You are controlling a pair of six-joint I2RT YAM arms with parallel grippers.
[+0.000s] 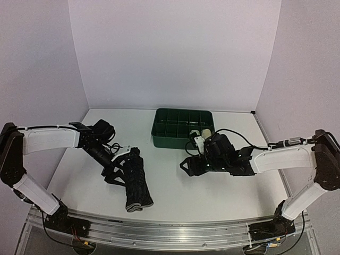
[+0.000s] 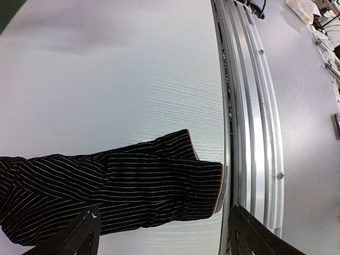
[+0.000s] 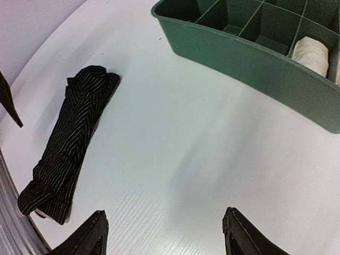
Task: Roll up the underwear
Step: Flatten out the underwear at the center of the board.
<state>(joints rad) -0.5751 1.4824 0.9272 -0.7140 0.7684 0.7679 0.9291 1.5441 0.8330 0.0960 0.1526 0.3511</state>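
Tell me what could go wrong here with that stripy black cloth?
The underwear ends right beside the metal rail at the front; rolling could drag it over or snag it there. The left gripper stands open over the folded strip, so it may pinch only the top layer and undo the fold.

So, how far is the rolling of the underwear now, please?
Done: two white rolls already sit in the green tray. In hand: the black striped underwear lies on the table as a long folded strip, not rolled; left claw open above it, right claw open, empty. Left: rolling it up.
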